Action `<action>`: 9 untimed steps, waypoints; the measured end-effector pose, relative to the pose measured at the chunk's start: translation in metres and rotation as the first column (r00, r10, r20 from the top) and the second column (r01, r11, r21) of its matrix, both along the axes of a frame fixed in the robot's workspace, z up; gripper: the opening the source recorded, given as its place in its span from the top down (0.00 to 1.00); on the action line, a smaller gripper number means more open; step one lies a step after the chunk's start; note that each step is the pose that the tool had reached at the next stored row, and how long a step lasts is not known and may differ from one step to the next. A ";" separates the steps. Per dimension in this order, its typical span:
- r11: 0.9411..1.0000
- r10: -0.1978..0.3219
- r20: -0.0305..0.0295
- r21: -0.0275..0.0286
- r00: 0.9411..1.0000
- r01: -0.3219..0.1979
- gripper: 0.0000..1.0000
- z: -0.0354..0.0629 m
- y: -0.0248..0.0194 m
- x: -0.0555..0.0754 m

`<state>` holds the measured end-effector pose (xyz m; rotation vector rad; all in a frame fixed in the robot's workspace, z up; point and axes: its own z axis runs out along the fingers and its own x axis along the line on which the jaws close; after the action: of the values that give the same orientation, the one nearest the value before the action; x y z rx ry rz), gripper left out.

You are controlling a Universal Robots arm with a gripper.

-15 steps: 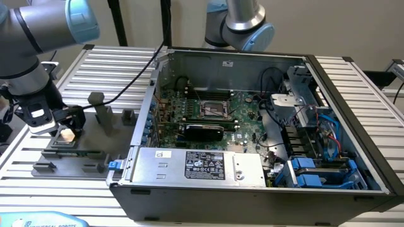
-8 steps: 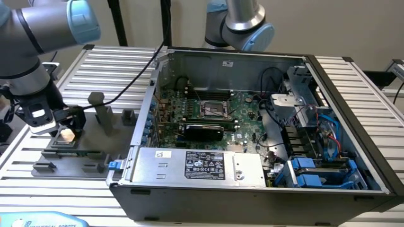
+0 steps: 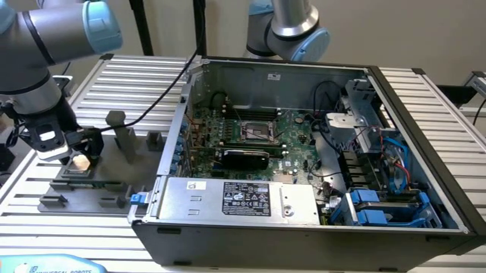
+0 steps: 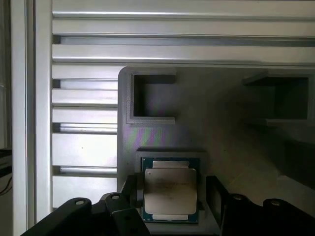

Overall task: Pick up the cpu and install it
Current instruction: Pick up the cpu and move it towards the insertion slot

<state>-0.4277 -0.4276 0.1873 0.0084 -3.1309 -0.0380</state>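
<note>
The cpu [image 4: 170,189] is a small flat square chip with a silvery top, lying in a recess of the grey holder [image 4: 197,123]. In the exterior view the cpu [image 3: 78,163] sits at the left on the grey holder [image 3: 83,196], outside the computer case. My gripper [image 3: 79,157] hangs low over it. In the wrist view my gripper [image 4: 172,196] is open, with one black finger on each side of the chip and a small gap showing at one side. The dark square motherboard socket [image 3: 256,132] lies inside the open case.
The open grey computer case [image 3: 304,227] fills the middle and the exterior view's right, with cables and blue drive bays. A green memory stick [image 3: 95,183] and upright grey posts [image 3: 118,133] stand on the holder. A second arm [image 3: 292,28] stands behind the case. The table [image 3: 136,74] is slatted aluminium.
</note>
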 end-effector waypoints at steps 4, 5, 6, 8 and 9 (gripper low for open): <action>1.000 0.000 0.000 -0.003 1.000 0.000 0.33 -0.0002 0.0001 0.000; 1.000 0.000 0.000 -0.005 1.000 0.000 0.33 -0.0002 0.0001 0.000; 1.000 0.000 0.000 -0.006 1.000 0.000 0.33 -0.0003 0.0002 0.000; 1.000 0.000 0.000 -0.009 1.000 0.000 0.33 -0.0005 0.0003 0.000; 1.000 0.000 0.000 -0.010 1.000 0.000 0.33 -0.0005 0.0004 0.000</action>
<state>-0.4277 -0.4272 0.1867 0.0088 -3.1309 -0.0219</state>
